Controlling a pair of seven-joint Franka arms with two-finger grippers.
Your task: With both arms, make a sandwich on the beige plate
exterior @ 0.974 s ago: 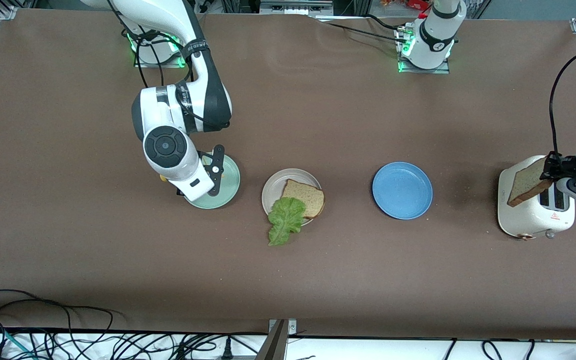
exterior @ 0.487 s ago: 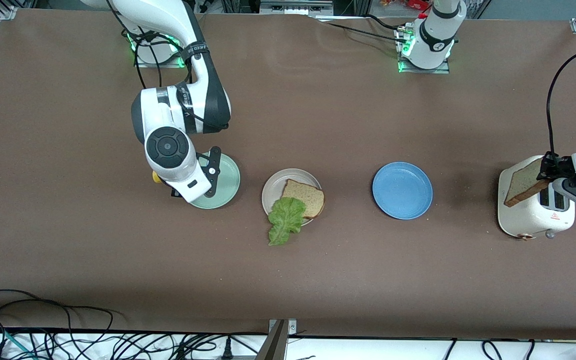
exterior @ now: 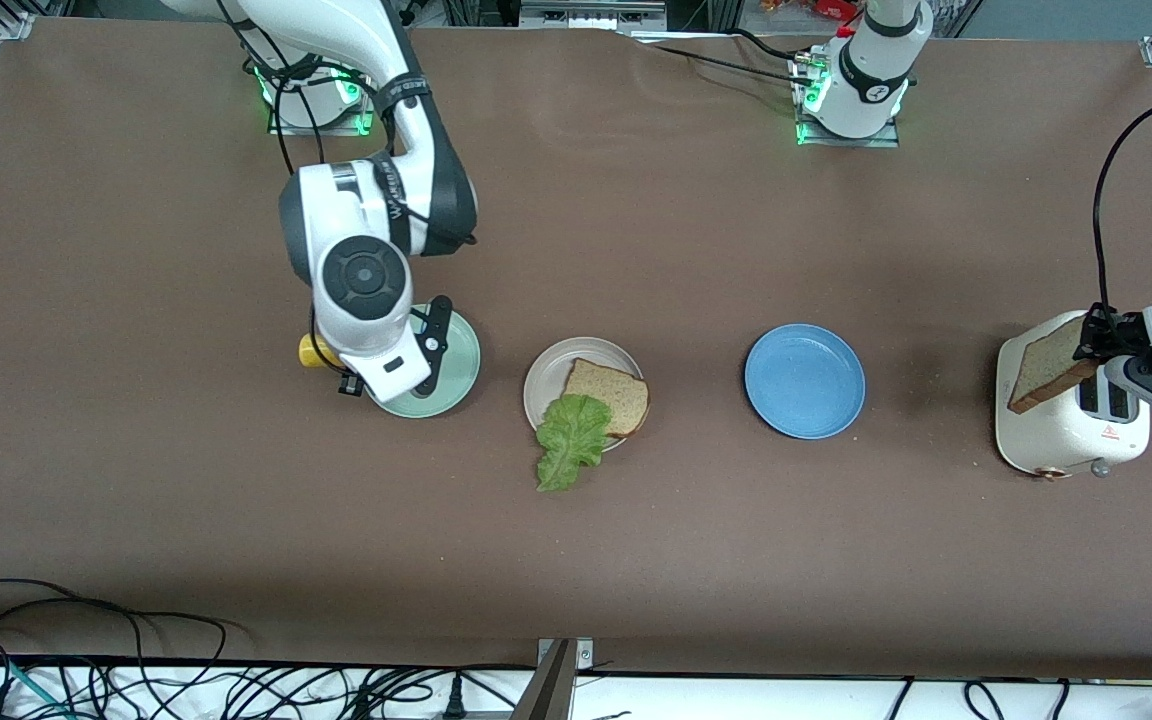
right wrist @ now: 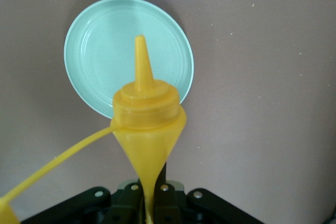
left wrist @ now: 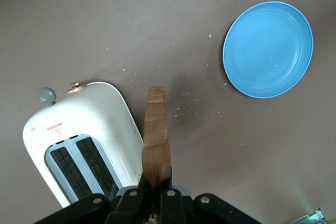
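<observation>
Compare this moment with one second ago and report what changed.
The right gripper, shut on the yellow bottle, shifted over the mint-green plate. The left gripper moved its bread slice slightly over the toaster. The beige plate, its bread and lettuce stayed put.

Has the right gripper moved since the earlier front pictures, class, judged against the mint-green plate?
Yes. The right gripper, shut on the yellow bottle, has shifted slightly away from the beige plate, over the mint-green plate.
</observation>
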